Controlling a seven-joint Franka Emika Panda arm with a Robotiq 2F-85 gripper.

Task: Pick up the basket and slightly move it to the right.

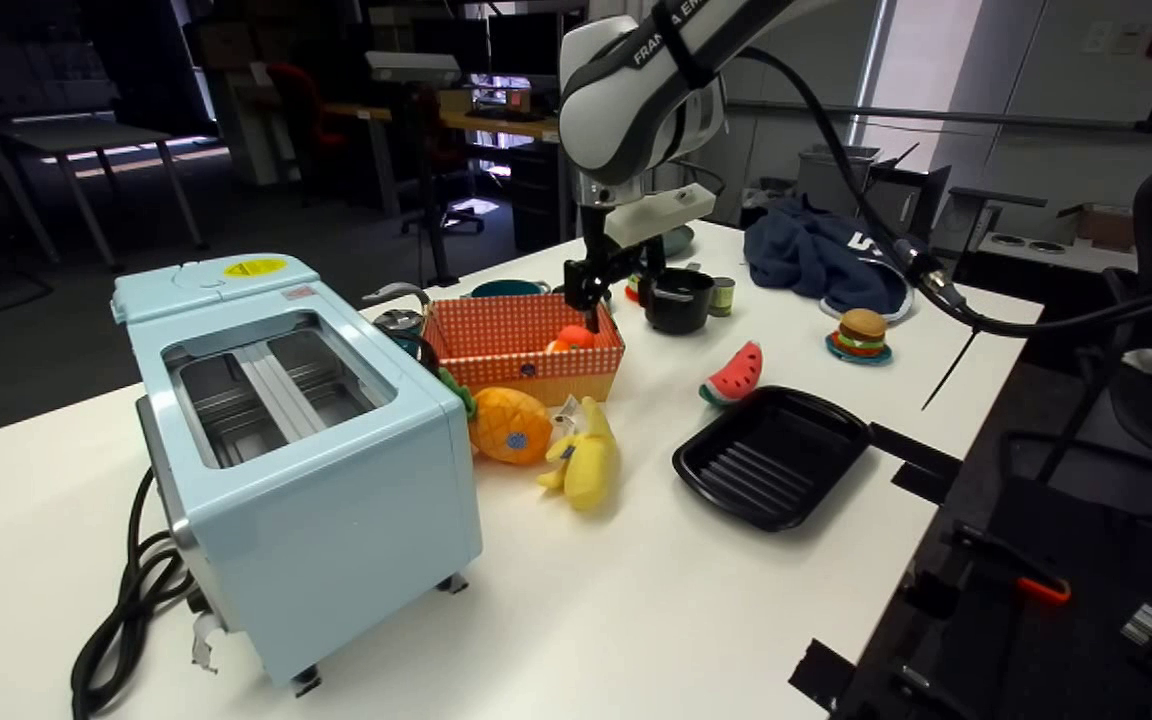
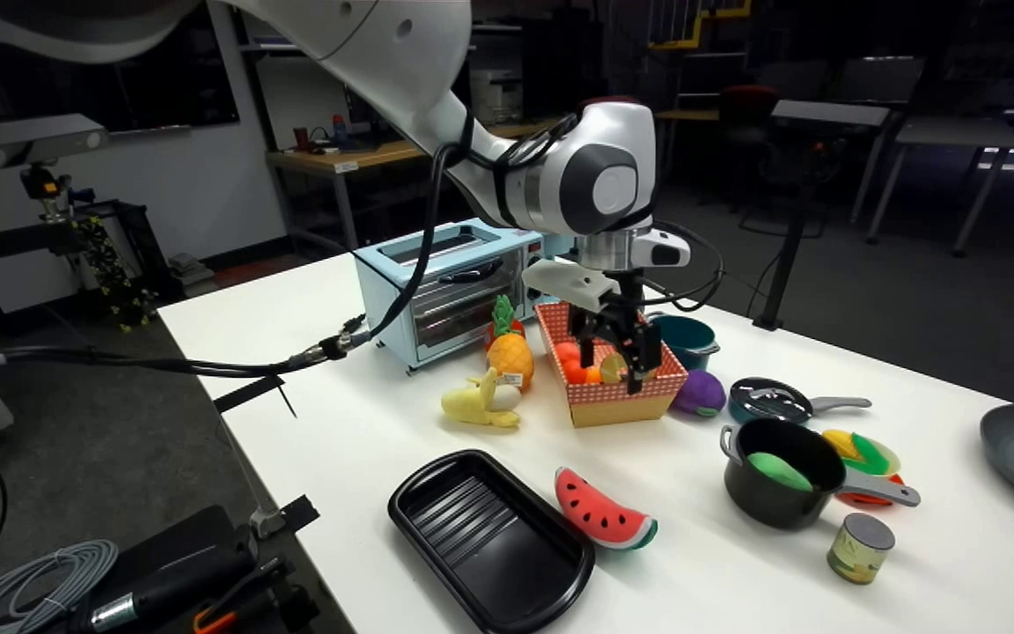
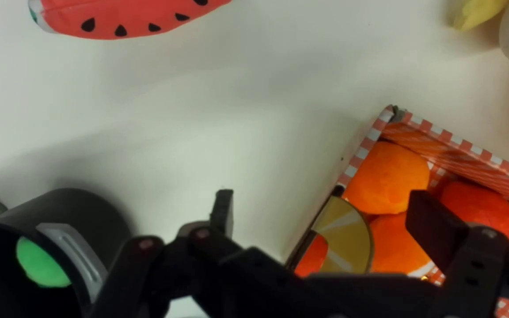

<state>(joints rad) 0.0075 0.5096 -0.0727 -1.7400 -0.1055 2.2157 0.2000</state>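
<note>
The basket is a small rectangular box with a red-and-white checked lining and tan outer sides. It stands flat on the table in both exterior views (image 1: pixel 496 376) (image 2: pixel 620 410), and its rim (image 3: pixel 471 149) shows in the wrist view. Several orange and red toy fruits and a half-round tan piece are inside. My gripper (image 1: pixel 619 305) (image 2: pixel 610 365) is open at the basket's short end wall. In the wrist view, my gripper (image 3: pixel 320 221) has one finger outside over the table and one over the inside. Neither finger visibly touches the wall; fingertip height is hard to tell.
A light-blue toaster (image 1: pixel 336 550), pineapple (image 1: pixel 511 427) and banana (image 1: pixel 588 462) stand near one side. A purple eggplant (image 2: pixel 701 393) and teal pot (image 2: pixel 685 342) are close beside the basket. A black pot (image 2: pixel 775 493), watermelon slice (image 2: pixel 599 511) and black grill pan (image 2: pixel 489 537) lie nearby.
</note>
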